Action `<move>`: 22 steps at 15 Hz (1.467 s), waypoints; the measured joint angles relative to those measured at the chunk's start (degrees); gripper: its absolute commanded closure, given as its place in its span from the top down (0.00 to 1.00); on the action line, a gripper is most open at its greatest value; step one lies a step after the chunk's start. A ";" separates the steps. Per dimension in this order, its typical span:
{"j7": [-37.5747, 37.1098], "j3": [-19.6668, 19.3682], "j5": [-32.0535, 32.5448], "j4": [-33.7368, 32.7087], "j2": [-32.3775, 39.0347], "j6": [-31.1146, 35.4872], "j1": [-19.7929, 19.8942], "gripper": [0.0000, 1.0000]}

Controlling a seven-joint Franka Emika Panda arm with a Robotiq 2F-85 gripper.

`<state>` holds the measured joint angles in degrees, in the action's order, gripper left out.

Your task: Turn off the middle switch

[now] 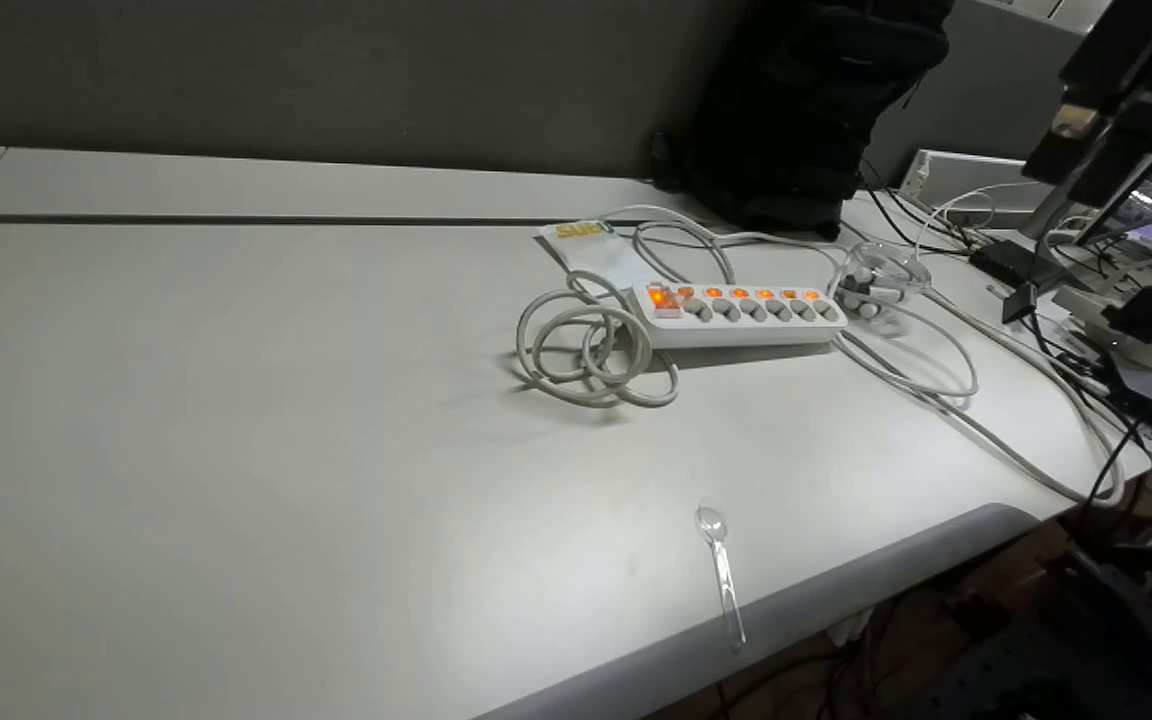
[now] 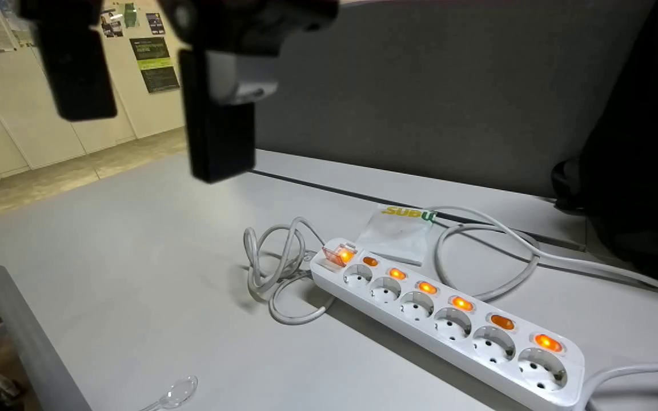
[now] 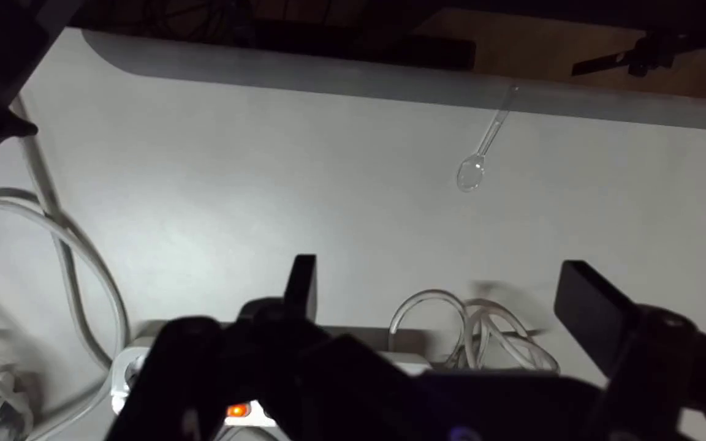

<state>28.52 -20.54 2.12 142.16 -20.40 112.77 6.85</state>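
We find the middle switch (image 2: 427,287), lit orange, partway along the row on the white power strip (image 1: 751,335), which lies on the desk (image 1: 236,420) with its six small rockers (image 2: 462,303) on the far side and its sockets (image 2: 416,306) on the near (six have no single centre, so we count in the larger main switch (image 2: 345,254) at the left end). By that glow we judge it not yet turned off. The strip rests face up, which should suit a press from above, though the rockers next to ours would be easy to catch. The gripper (image 2: 156,145) hangs above the desk, its fingers (image 2: 223,137) spread wide with nothing between them; bringing them together would, we think, give a slimmer tip to push with. A coiled cable (image 1: 626,380) sits by the strip's left end, perhaps bundled to take up slack. Just beside the right end is a clear plastic container (image 1: 886,275), pale and dark lumps (image 1: 866,308) showing in or behind it, we cannot tell which. On the far side a white packet (image 1: 601,255) lies flat; whether it holds anything, we cannot say. Farther back a black backpack (image 1: 786,130) stands before the partition (image 1: 336,80), its contents hidden; at the near edge lies a clear spoon (image 1: 723,570).
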 measured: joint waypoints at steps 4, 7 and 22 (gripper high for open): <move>-0.01 1.62 -0.97 0.13 1.58 11.89 -0.01 1.00; -0.06 2.85 -1.32 -0.41 4.51 20.75 -0.08 0.75; 3.02 4.70 -8.41 -15.44 25.00 23.60 2.28 0.05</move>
<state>31.54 -15.85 -6.29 126.73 4.60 136.37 9.13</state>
